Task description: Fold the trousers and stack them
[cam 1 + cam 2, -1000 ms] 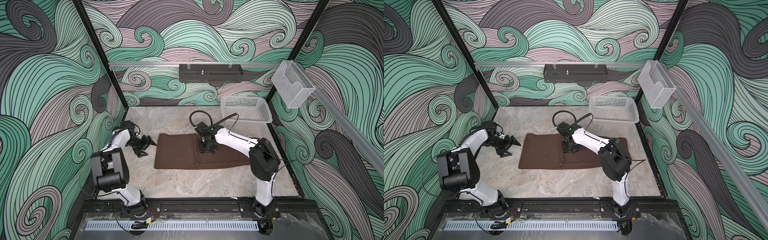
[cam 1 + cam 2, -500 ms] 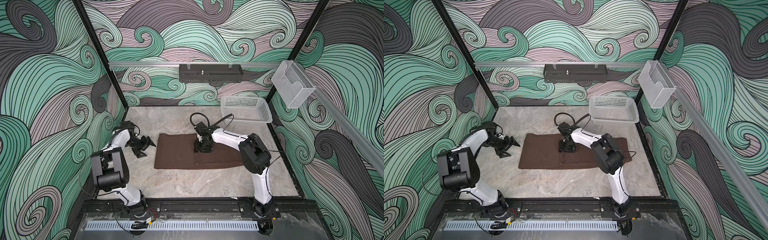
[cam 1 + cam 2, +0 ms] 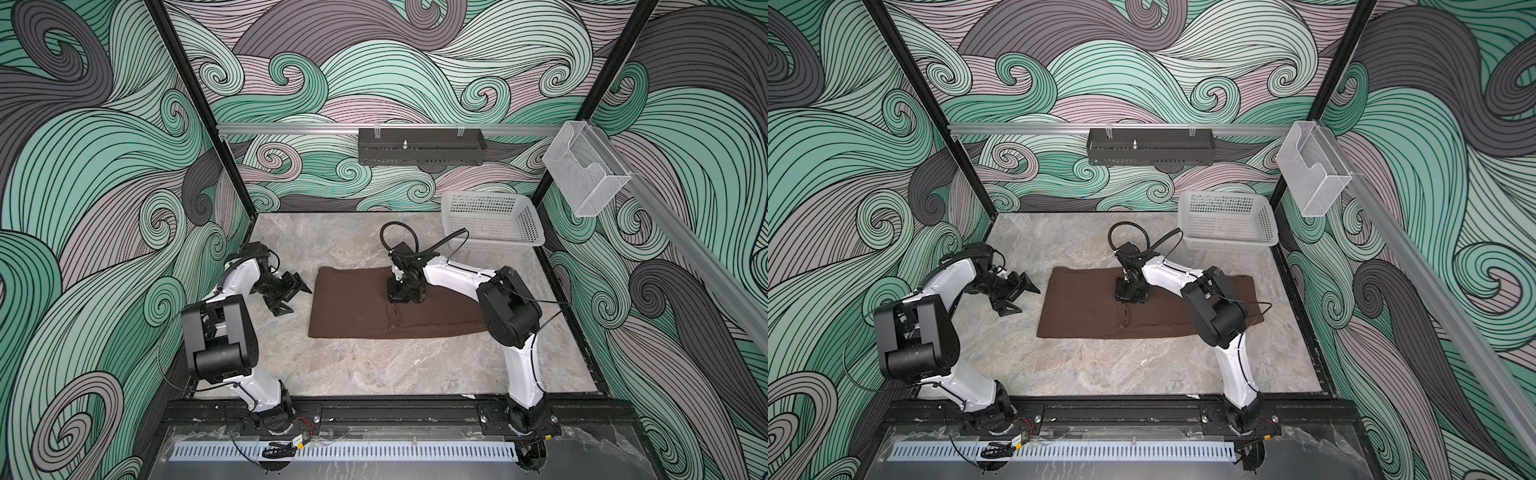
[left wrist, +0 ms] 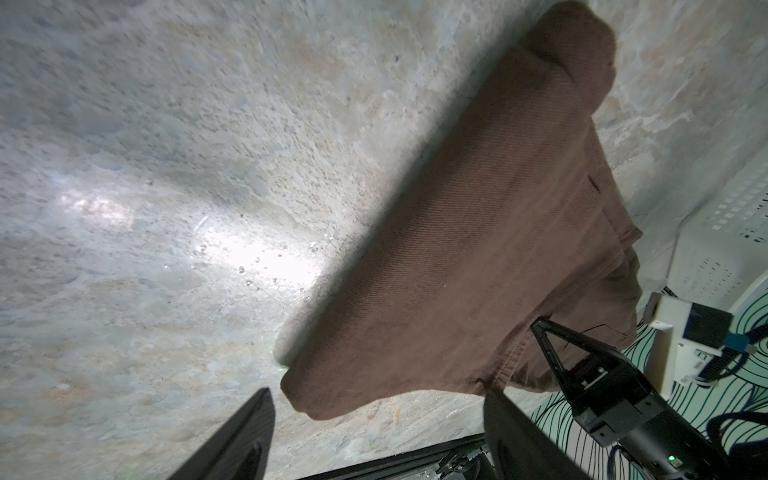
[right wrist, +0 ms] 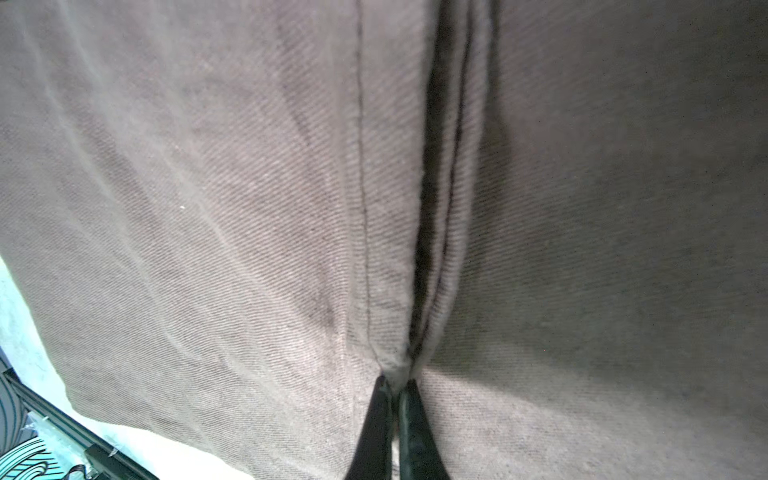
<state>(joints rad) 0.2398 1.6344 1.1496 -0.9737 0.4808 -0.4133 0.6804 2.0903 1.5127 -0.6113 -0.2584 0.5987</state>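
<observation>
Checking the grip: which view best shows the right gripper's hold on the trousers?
Right wrist view: right gripper shut, pinching a ridge of the trousers. Both top views hide its tips; left wrist shows them obliquely.

White mesh basket (image 3: pixel 498 246) is sitting on the marble tabletop (image 3: pixel 374 365), just beyond the right claw (image 3: pixel 402 299), off to its right. Black tray (image 3: pixel 419 151) is hanging well behind it, clear bin (image 3: pixel 582 178) hanging farther right.
</observation>
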